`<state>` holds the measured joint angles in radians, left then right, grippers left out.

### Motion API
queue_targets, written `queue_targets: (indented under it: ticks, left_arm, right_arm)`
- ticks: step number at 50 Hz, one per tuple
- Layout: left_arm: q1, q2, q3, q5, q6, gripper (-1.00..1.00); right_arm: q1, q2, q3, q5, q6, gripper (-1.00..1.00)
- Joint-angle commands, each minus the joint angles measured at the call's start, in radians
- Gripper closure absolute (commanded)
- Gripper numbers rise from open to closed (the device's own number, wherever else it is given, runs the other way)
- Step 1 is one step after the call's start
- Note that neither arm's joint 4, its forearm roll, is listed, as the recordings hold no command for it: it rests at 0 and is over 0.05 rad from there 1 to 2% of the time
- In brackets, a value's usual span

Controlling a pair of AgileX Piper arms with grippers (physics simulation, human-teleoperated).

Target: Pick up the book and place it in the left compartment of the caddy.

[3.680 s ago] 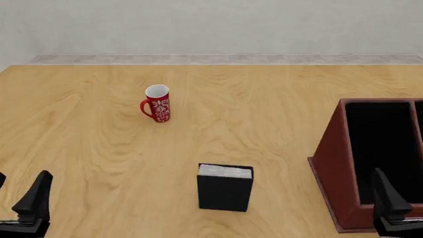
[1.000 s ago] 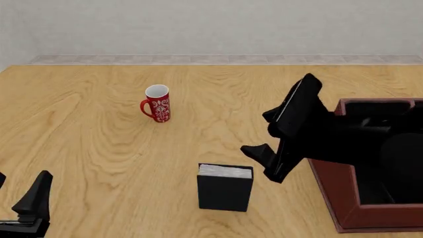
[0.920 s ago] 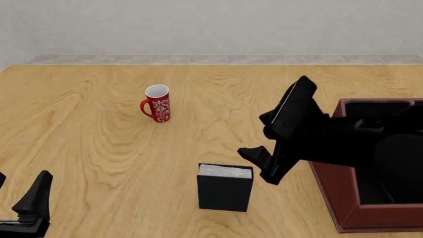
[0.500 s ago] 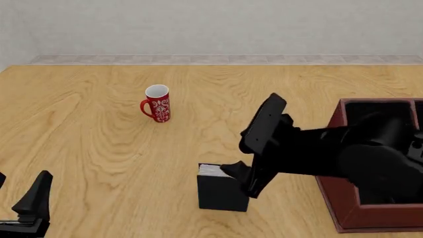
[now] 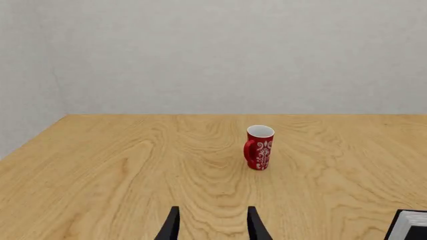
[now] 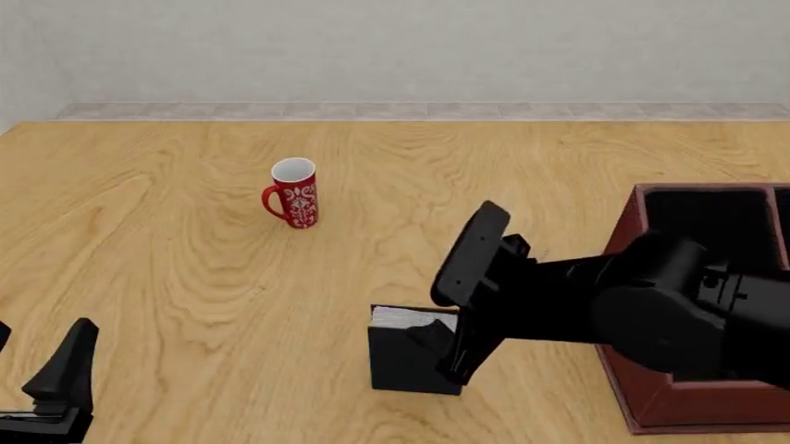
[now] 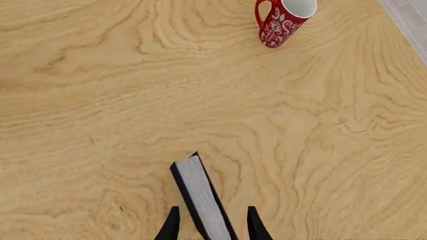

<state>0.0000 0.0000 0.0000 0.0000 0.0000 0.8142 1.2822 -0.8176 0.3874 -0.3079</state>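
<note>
The black book [image 6: 412,363] stands upright on the table with its white page block [image 7: 200,192] facing up. My right gripper [image 6: 442,356] has come down over the book's right end. In the right wrist view the gripper [image 7: 213,227] is open, with a fingertip on each side of the book and a gap showing on both sides. The red-brown caddy [image 6: 648,407] stands at the right, partly behind my right arm. The black left compartment [image 6: 716,217] shows at its top. My left gripper [image 6: 43,342] sits open at the near left corner, far from the book [image 5: 410,227].
A red mug [image 6: 294,192] with a white pattern stands upright at the back left of the book, also in the left wrist view [image 5: 259,148] and the right wrist view [image 7: 283,20]. A wall closes off the table's far edge.
My right arm has swung left from the near right corner and come down onto the book, so its open fingers now straddle the book's top. The left arm, the mug and the book have not moved.
</note>
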Motion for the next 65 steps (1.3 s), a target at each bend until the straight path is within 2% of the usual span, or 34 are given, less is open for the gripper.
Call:
queue_targets:
  ticks: [1,32,65]
  left_arm:
    - [0.000,0.000,0.000,0.000,0.000,-1.00]
    - [0.000,0.000,0.000,0.000,0.000,-1.00]
    - [0.000,0.000,0.000,0.000,0.000,-1.00]
  right_arm:
    - [-0.011,0.018,0.023,-0.022,-0.010,-1.00]
    - [0.004,0.084,0.014,-0.056,-0.039,-1.00]
    - [0.004,0.164,0.069,-0.173,-0.004,-1.00]
